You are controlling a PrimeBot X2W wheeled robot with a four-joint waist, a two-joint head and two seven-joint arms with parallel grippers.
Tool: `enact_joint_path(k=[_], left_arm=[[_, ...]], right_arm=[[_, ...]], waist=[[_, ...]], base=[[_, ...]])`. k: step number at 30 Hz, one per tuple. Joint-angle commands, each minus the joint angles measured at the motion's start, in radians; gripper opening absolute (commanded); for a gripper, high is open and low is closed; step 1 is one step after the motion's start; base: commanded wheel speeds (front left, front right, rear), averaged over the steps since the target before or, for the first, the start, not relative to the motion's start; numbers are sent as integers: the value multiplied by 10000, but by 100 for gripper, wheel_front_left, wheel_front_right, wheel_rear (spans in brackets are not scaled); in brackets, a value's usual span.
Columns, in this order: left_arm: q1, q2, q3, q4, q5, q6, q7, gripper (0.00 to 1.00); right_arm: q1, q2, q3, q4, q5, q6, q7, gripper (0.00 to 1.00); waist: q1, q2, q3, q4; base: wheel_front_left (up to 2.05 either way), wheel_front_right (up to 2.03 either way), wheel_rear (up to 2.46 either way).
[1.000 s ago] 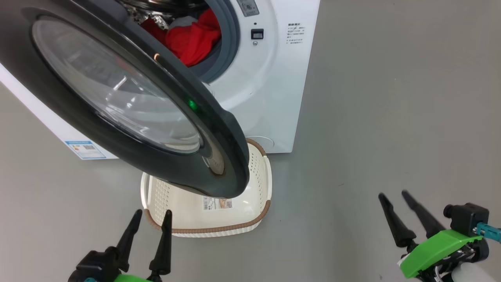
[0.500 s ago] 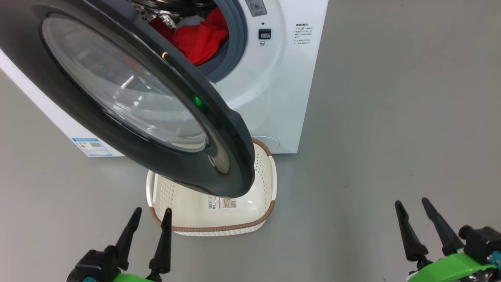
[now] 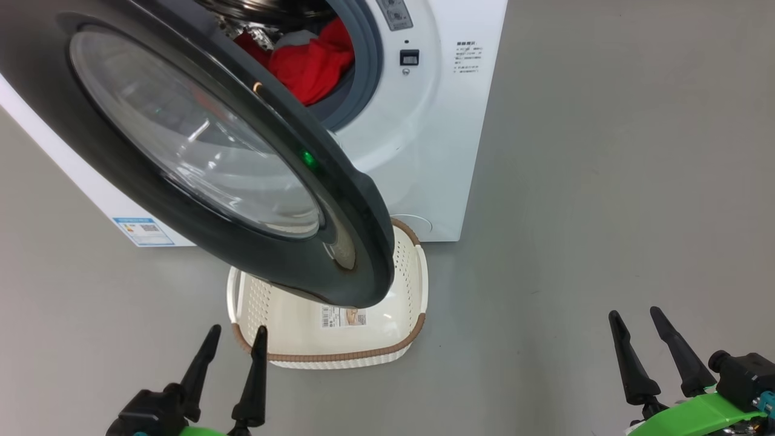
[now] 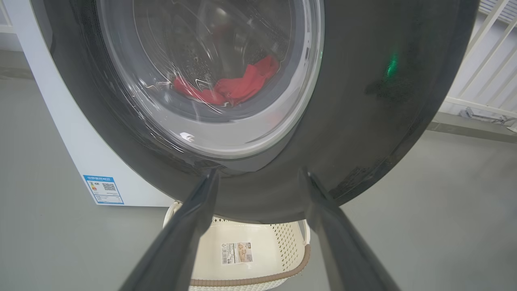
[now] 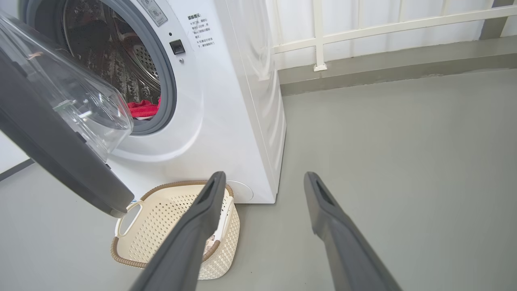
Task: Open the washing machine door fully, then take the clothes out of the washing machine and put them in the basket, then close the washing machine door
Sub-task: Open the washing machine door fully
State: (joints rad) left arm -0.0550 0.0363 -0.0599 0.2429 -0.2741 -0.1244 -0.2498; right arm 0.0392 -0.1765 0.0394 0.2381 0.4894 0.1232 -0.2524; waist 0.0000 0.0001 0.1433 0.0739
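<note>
The washing machine door (image 3: pixel 200 151) stands part-way open, its black rim and glass bowl hanging over the basket (image 3: pixel 399 290). Red clothes (image 3: pixel 309 60) lie in the drum of the white washing machine (image 3: pixel 418 139). My left gripper (image 3: pixel 236 336) is open at the lower left, just in front of the basket's near rim and below the door. In the left wrist view the door (image 4: pixel 363 113) looms close ahead of my open left gripper (image 4: pixel 258 176), with the clothes (image 4: pixel 238 85) seen through the glass. My right gripper (image 3: pixel 636 318) is open over bare floor at the lower right.
The grey floor (image 3: pixel 605 181) spreads wide to the right of the machine. A white railing (image 5: pixel 363 28) and a low kerb run behind it. A blue label (image 3: pixel 142 230) is stuck low on the machine's front.
The head camera has shifted, so the whole scene sits a little to the right. My right gripper now shows lower and further right in that view. The door and basket keep their places relative to each other.
</note>
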Motion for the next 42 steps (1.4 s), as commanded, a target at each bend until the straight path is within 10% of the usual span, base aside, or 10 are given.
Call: enact_joint_path(k=[1,4,6,19,30,42], left_arm=[[-13,139,278,-256,-53,-63,-120,100],[-23,139,235,-244,-62,-63,-120,100],[-14,139,178,-235,-83,-63,-120,100],[306,139,-220,-331,-426,-41,-120,100],[309,139,-831,-344,-658,1,-120,100],[-44,139,-1536,-590,-841,46,-120,100]], right_arm=[[-55,-144,225,-306,18,75,-93,100],[-101,-109,217,-407,143,75,-93,100],[-125,-73,308,-474,386,75,-93,0],[-1833,321,1171,-794,2642,75,-93,0],[-3980,-32,3350,-81,6913,75,-33,0],[-5239,-1035,4853,484,10813,75,2847,0]], waist=[[0,-1,-15,32],[0,-1,-38,95],[0,-1,-89,201],[0,-1,-289,1294],[0,-1,-198,2293],[0,-1,177,3044]], base=[[0,0,0],[0,0,0],[0,0,0],[0,0,0],[0,0,0],[0,0,0]])
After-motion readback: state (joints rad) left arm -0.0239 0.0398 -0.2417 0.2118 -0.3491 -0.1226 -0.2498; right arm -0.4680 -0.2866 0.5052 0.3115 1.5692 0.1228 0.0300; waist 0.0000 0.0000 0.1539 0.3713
